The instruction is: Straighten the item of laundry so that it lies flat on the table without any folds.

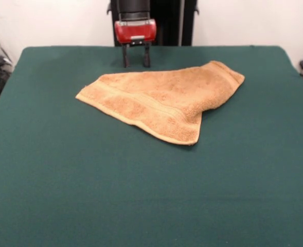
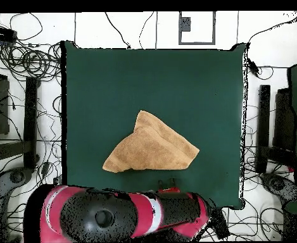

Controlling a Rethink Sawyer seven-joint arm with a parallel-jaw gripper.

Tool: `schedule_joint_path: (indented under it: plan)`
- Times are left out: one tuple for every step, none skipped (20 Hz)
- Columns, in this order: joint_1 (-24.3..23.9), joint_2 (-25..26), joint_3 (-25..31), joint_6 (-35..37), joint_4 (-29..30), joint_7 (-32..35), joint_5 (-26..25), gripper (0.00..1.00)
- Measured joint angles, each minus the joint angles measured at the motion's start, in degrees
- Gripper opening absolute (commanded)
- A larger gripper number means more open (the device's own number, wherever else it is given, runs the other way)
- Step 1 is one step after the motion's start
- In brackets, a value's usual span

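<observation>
The item of laundry (image 1: 164, 99) is an orange-tan terry towel lying folded over itself into a rough triangle on the dark green table (image 1: 151, 195). A woven band stripe runs along its front-left edge. In the overhead view the towel (image 2: 152, 147) sits a little below the middle of the table (image 2: 176, 82). My gripper (image 1: 136, 62) hangs at the far edge of the table, just behind the towel's far side and apart from it. Its two dark fingers point down, spread apart, open with nothing between them. From overhead the gripper (image 2: 169, 186) shows just below the towel.
The red and black arm (image 2: 125, 215) lies across the bottom of the overhead view. Cables and dark stands (image 2: 30, 120) crowd the floor on both sides of the table. Bare green cloth surrounds the towel on all sides.
</observation>
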Motion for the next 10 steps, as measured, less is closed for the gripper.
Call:
schedule_joint_path:
  plan:
    - [-1.9, -3.41, 2.72, 4.4, -1.45, 1.4, -6.6, 1.0]
    - [-3.47, -5.83, 4.97, 7.35, -2.22, 2.41, -11.22, 1.0]
    - [-5.2, -8.17, 7.42, 10.05, -2.64, 3.36, -15.54, 1.0]
    - [-6.31, -9.53, 8.9, 11.44, -2.75, 3.84, -17.82, 1.0]
    - [-8.28, -11.71, 11.4, 13.53, -2.68, 4.49, -21.2, 1.0]
    - [-10.26, -13.63, 13.71, 15.19, -2.42, 4.93, -23.84, 1.0]
    - [-11.99, -15.13, 15.59, 16.38, -2.04, 5.1, -25.71, 1.0]
    - [-13.45, -16.08, 16.66, 16.88, -1.34, 5.11, -25.06, 1.0]
    - [-12.95, -15.52, 15.84, 16.31, -0.97, 5.1, -22.43, 1.0]
    - [-12.44, -14.97, 15.03, 15.75, -0.61, 5.09, -19.81, 1.0]
